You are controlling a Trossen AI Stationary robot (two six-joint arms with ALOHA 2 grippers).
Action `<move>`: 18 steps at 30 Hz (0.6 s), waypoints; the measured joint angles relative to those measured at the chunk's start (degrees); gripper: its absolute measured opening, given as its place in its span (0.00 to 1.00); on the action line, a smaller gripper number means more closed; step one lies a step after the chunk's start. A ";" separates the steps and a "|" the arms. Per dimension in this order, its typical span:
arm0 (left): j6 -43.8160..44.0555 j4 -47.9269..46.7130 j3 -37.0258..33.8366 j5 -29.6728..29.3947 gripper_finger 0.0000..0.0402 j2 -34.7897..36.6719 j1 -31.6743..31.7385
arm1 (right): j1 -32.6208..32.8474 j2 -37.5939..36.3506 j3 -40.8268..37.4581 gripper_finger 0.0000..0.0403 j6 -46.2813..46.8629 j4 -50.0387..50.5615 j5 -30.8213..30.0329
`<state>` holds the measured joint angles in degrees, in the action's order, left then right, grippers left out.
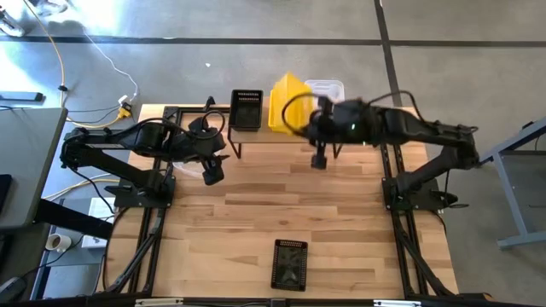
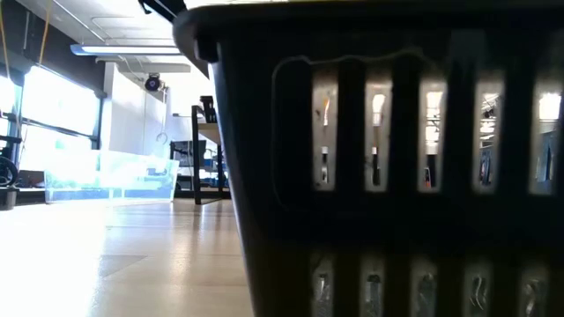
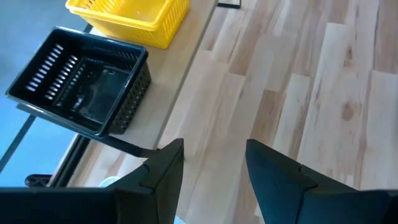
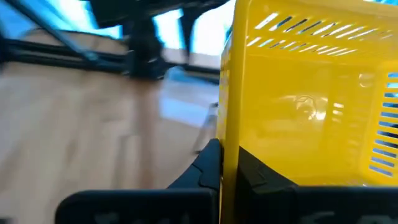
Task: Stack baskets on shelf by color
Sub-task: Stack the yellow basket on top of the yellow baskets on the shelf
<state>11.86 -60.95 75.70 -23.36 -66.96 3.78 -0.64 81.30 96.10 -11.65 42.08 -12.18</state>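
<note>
Here, right gripper [image 4: 229, 167] clamping yellow basket [image 4: 311, 99]

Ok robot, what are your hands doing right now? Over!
Right gripper shut on yellow basket, tilted at the shelf. Left gripper open, empty, over the table. One black basket shelved, another near the front edge.

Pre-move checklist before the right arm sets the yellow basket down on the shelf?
1. Right gripper pinching the yellow basket wall: ok, shut on it.
2. Basket level: not ok, it looks tilted in the high view.
3. Middle slot on the shelf: cannot tell, the basket and arm hide it.
4. Black basket seated on the shelf: ok.
5. Left gripper clear of the shelf: ok, open, empty, over the table.
6. Second black basket: not ok, off the shelf at the near edge.
</note>
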 joint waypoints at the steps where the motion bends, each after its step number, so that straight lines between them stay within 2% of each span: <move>1: 0.00 0.00 0.00 -0.06 0.41 0.00 0.00 | -1.13 0.00 0.79 0.00 -1.97 -0.17 -0.37; 5: 0.02 0.00 0.00 -0.06 0.41 0.00 0.01 | -5.43 1.38 4.15 0.00 -8.25 -0.55 -3.45; 9: 0.59 -0.01 0.02 -0.03 0.41 0.00 0.00 | -9.18 5.64 8.71 0.00 -12.20 0.90 -3.86; 18: 1.58 -0.04 0.02 -0.58 0.41 0.00 0.00 | -12.88 20.04 23.04 0.00 -10.74 20.50 -3.64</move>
<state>13.44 -60.99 75.72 -23.94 -66.96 3.78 -13.53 101.34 119.14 -22.39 62.58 -15.82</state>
